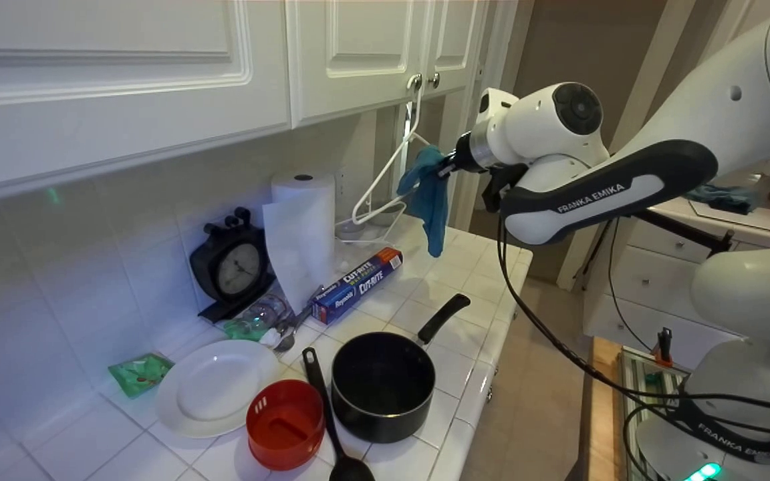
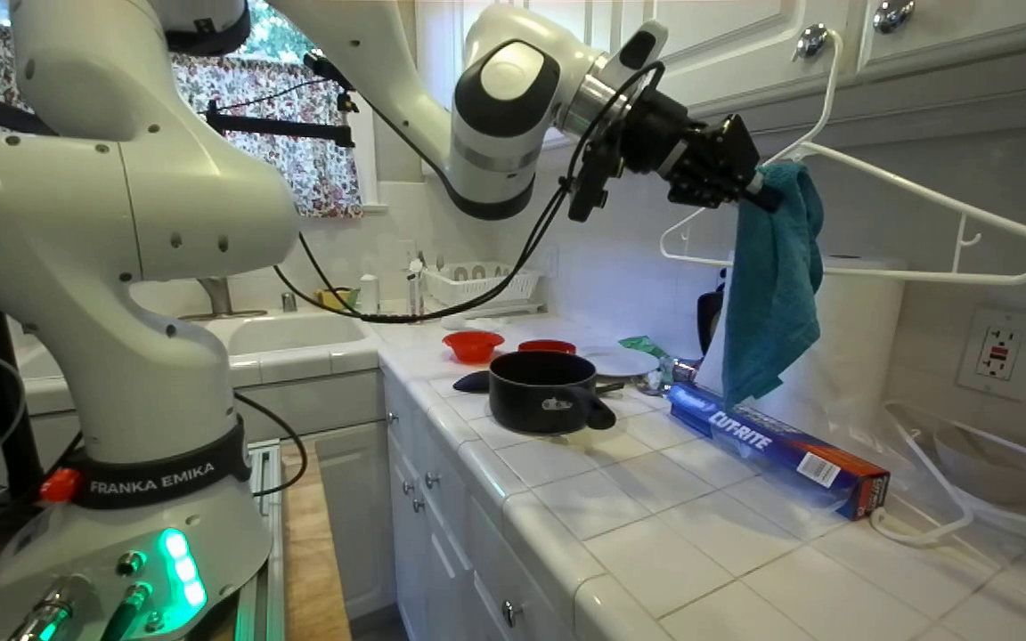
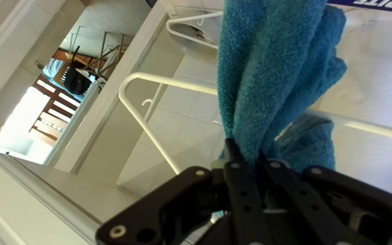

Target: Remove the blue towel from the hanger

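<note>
The blue towel (image 1: 434, 207) hangs down in both exterior views, also here (image 2: 773, 285), and it fills the upper middle of the wrist view (image 3: 271, 68). My gripper (image 2: 767, 191) is shut on the towel's upper part; in the wrist view the fingertips (image 3: 248, 153) pinch bunched cloth. The white hanger (image 2: 932, 185) hangs by its hook from a cabinet knob (image 2: 811, 42). Its lower bar passes behind the hanging cloth, and a second fold of towel shows near the bar in the wrist view. I cannot tell whether the cloth still wraps the bar.
Below are a Cut-Rite box (image 1: 358, 284), a paper towel roll (image 1: 305, 227), a black pot (image 1: 383, 387), a red bowl (image 1: 285, 424), a white plate (image 1: 214, 387) and a black scale (image 1: 231, 264). Another white hanger (image 2: 932, 485) lies on the counter. Cabinets (image 1: 365, 40) overhang.
</note>
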`<state>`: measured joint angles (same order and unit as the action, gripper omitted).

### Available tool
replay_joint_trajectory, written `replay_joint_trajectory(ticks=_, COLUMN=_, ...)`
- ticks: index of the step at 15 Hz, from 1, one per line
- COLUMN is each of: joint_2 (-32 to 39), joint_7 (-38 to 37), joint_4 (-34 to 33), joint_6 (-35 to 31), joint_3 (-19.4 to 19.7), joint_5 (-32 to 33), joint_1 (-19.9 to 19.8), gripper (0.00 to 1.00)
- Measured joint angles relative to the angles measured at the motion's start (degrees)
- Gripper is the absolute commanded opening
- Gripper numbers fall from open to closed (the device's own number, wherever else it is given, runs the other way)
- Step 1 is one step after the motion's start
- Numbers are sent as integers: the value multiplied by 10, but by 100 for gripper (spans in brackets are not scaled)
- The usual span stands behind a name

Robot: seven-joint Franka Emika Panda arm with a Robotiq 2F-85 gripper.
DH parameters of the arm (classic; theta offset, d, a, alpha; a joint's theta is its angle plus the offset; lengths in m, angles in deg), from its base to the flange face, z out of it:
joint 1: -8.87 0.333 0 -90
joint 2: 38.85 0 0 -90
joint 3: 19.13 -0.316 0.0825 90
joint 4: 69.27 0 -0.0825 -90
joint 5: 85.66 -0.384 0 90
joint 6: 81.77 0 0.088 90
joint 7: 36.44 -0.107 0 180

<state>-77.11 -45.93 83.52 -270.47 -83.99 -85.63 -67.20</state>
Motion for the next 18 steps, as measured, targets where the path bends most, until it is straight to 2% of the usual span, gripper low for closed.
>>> replay_joint_trajectory(ticks=7, joint_2=-19, joint_7=1, joint_4=44, joint_6=-22, joint_3=76, joint_5=0, joint_1=86, gripper=7)
replay_joint_trajectory(ticks=14, joint_2=-21, joint_7=4, joint_4=43, joint_6=-42, joint_3=112, joint_5=0, joint_1=105, gripper=7)
replay_joint_trajectory(ticks=18, joint_2=-21, joint_7=15, joint_4=43, joint_6=-38, joint_3=144, joint_5=0, joint_1=135, gripper=7)
